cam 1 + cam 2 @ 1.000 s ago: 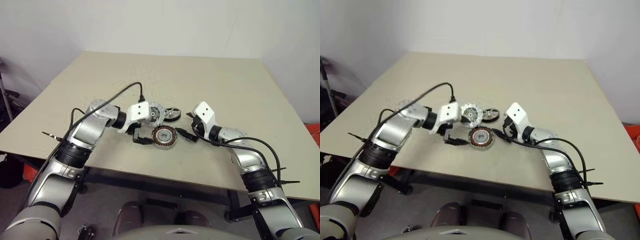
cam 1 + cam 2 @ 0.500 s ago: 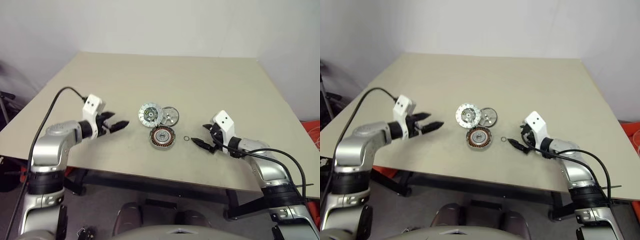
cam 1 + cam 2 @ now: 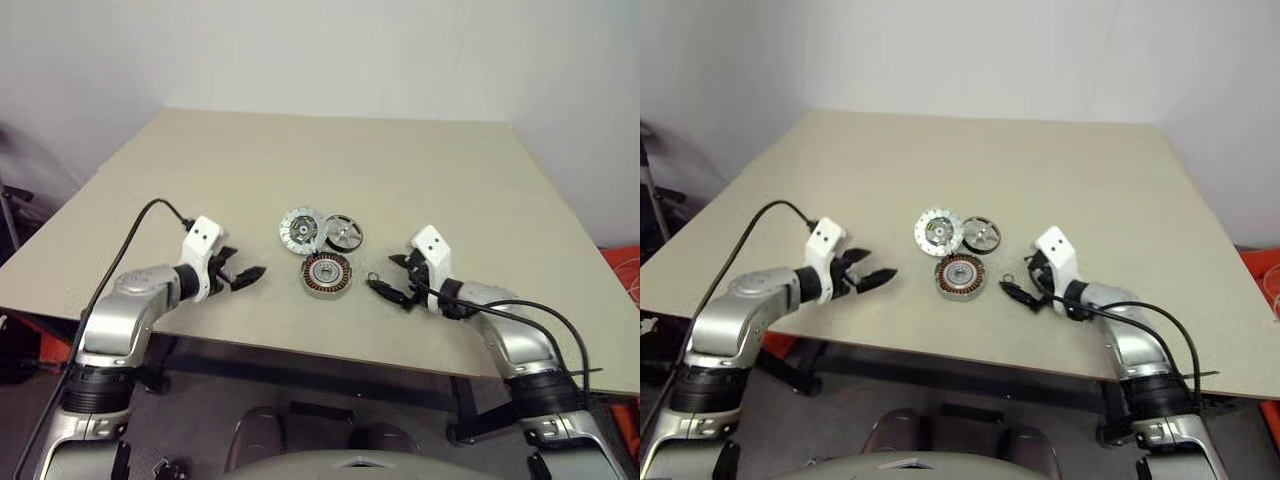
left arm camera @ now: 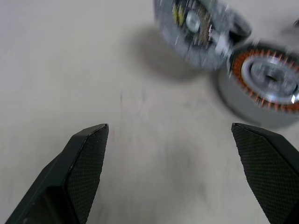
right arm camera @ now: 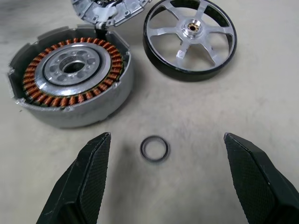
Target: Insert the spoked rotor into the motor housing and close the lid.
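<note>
A plain pale wall backs a beige surface (image 3: pixel 430 170) that fills the middle of the head views, with the parts grouped just below the frame's centre. The motor housing (image 3: pixel 328 274) sits flat, open side up, its copper windings and silver hub exposed, presumably ready to receive a part from above. The spoked rotor (image 3: pixel 343 232) lies just above and right of it, close to but apart from the housing. The lid (image 3: pixel 298 228) lies upper left of the housing and is hinged to its rim, standing open. A small black ring (image 5: pixel 154 149) rests loose to the right of the housing.

The left claw (image 3: pixel 249 275), at left of centre, is spread wide and holds nothing. The right claw (image 3: pixel 385 287), at right of centre, is likewise spread, empty, its fingers flanking the ring in the right wrist view.

Judgement: nothing is inserted yet; both claws stand off the cluster on either side, leaving it unobstructed.
</note>
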You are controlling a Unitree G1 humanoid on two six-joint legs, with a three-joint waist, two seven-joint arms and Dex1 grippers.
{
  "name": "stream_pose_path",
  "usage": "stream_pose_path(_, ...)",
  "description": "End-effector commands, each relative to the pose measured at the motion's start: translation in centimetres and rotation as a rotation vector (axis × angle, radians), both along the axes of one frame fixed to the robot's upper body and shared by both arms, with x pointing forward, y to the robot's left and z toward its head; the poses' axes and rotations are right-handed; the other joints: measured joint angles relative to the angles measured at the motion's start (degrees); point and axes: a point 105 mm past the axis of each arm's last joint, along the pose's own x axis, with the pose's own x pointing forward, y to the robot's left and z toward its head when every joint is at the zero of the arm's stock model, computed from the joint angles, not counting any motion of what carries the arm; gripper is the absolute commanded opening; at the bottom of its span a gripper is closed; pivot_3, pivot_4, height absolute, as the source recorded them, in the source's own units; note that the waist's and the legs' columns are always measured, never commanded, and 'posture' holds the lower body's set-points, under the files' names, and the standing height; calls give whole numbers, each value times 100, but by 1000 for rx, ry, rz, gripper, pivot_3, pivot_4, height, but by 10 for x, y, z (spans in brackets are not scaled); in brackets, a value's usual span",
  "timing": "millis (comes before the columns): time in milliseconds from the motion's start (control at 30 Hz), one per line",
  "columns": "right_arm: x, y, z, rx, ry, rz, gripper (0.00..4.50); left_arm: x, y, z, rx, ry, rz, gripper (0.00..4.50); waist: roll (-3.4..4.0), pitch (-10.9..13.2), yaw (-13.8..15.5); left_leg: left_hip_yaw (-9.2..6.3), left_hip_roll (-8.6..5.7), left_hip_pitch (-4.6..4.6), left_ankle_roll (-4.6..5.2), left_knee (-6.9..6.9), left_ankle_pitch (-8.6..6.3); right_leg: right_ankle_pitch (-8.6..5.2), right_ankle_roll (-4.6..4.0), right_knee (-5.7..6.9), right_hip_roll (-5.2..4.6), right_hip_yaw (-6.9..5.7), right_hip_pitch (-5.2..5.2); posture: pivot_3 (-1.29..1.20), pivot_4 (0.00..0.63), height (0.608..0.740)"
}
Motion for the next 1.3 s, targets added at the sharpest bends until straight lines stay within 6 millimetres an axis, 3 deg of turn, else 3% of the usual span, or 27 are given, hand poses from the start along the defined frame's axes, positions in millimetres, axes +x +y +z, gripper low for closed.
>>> stream_pose_path(33,11,8,15,0,-77,19,4413,1,-8,8,-6,-33,-20,4468,-1,0,-38,0,0,-4,1,-2,-1,1,-1,1,0,0,-3,0,0,740)
stream_pose_path(233,9,4,13,-11,-69,27,4413,2,-5,11,1,-48,-11,4468,0,-1,-77,0,-1,-66,10,-5,-12,23,-44,10,2,0,-51,0,0,740)
stream_pose_path(333,5,-1,14,-20,-66,27,3792,1,-1,10,7,-46,0,4500,0,-1,-84,0,-3,-70,15,-2,-19,23,-44,3,1,0,-50,0,0,740)
stream_pose_path(567,-6,1,15,-17,-42,71,3792,1,-1,7,15,-41,2,4500,1,-1,-106,0,0,-49,5,-2,-14,2,-5,6,2,0,-39,0,0,740)
stream_pose_path(733,-4,5,4,-35,-27,57,3792,5,-1,8,21,-45,-3,4500,0,-1,-107,0,-1,-42,4,-1,-12,2,-5,6,2,1,-33,0,0,740)
stream_pose_path(1133,0,9,5,-33,-28,69,3792,4,0,10,28,-51,2,4500,0,-1,-109,0,-1,-50,7,-1,-14,15,-27,6,1,1,-38,0,0,740)
stream_pose_path(1300,-1,7,3,-34,-23,63,2226,5,0,11,30,-56,4,4500,0,-1,-109,0,-1,-49,6,-1,-14,8,-14,7,1,1,-37,0,0,740)
